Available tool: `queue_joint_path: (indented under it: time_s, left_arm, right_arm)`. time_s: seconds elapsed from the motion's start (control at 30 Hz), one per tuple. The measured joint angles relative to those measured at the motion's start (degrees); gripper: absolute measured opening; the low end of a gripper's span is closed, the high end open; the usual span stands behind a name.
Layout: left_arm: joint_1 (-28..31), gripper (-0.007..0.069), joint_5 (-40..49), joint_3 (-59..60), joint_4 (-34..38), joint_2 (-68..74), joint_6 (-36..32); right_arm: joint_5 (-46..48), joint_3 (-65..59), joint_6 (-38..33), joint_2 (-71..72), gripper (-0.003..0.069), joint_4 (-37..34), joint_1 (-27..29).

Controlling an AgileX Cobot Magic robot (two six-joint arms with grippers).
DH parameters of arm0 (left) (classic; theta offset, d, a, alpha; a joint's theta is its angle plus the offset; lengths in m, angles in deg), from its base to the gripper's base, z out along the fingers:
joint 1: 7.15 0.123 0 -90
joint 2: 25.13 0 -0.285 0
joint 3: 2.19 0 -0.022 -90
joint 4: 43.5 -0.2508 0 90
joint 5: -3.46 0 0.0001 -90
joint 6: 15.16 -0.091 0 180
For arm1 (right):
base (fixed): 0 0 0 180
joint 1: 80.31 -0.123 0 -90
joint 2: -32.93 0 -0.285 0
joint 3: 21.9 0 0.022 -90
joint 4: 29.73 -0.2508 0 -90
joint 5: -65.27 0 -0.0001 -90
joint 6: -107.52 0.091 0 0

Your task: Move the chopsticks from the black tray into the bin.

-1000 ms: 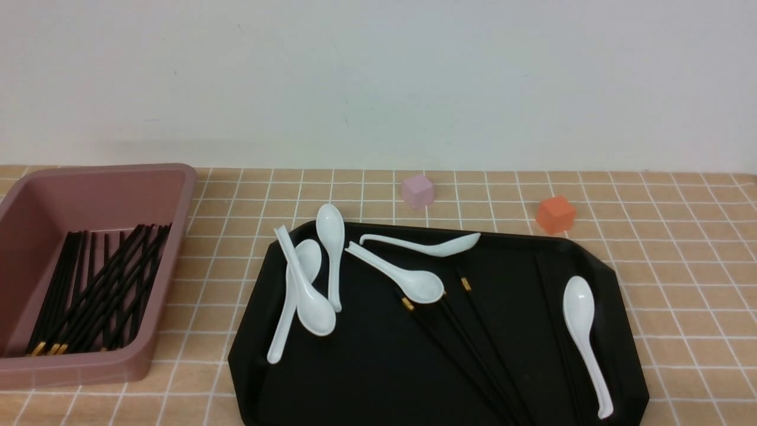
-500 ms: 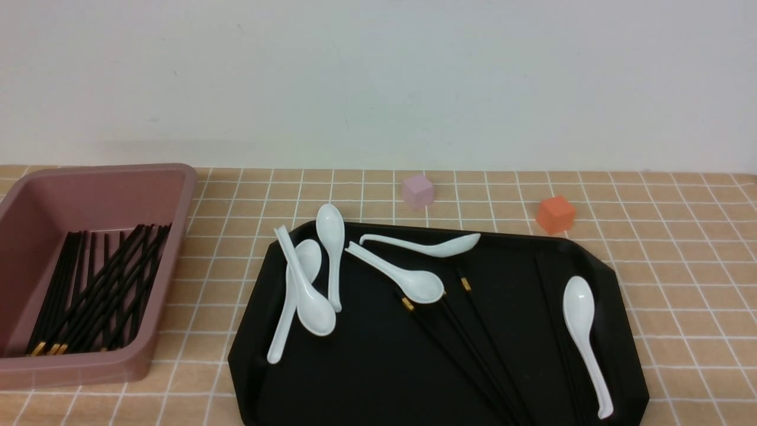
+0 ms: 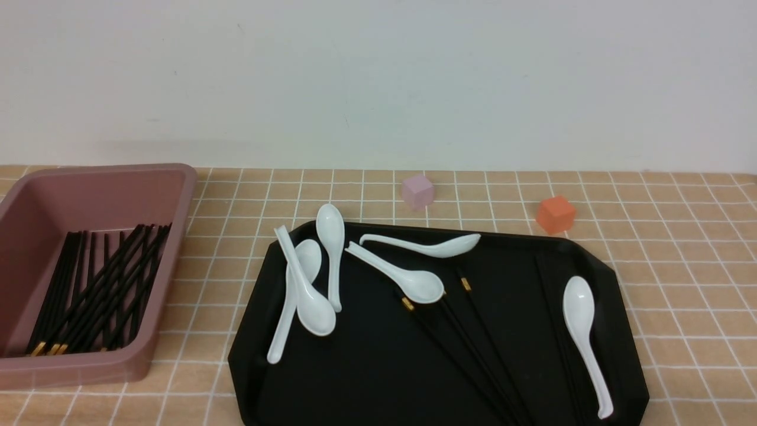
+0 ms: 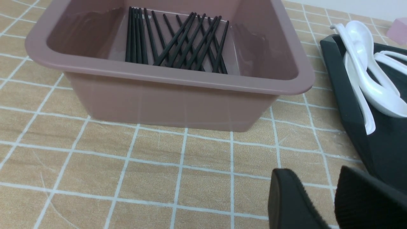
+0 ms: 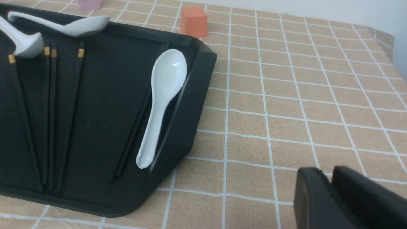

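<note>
Left gripper (image 4: pixel 313 173): fingers apart, a clear gap between the tips; nothing held; positioned above the tiled surface (image 4: pixel 203 190).
Right gripper (image 5: pixel 327 171): fingertips slightly apart, a narrow gap between them; nothing held; positioned above the tiled surface.
Black tray (image 3: pixel 366 378): flat on the surface, between the bin and the bare tiles at the robot's right; near edge cut off in the front view.
Chopsticks in tray (image 5: pixel 73 95): five visible, lying flat; two side by side, one on either side of that pair, and one near the rim beside a spoon. Gold bands show on four, at their far ends.
Bin (image 3: pixel 100 370): upright, at the robot's left of the tray, apart from it.
Chopsticks in bin (image 3: pixel 106 284): many, lying on the floor of the bin; several parallel along the left side, others crossing toward the right; exact count unclear.
Spoons, left group (image 3: pixel 313 305): three, white; two crossed, the third just beside them, its bowl over the far rim.
Spoons, far middle (image 3: pixel 414 284): two, white; one slanted over chopsticks, one along the far rim.
Spoon, right (image 3: pixel 579 307): one, white, bowl away from the robot.
Pink block (image 3: pixel 418 192): beyond the tray.
Orange block (image 3: pixel 556 215): beyond the tray, right of the pink block.
</note>
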Motion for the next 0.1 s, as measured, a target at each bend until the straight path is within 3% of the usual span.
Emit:
queue_joint_path:
  time_s: [0.1]
  left_arm:
    - [0.0,0.0239,0.0,0.0,0.0,0.0,0.0]
  right_arm:
    - [0.0,0.0,0.0,0.0,0.0118,0.0,0.0]
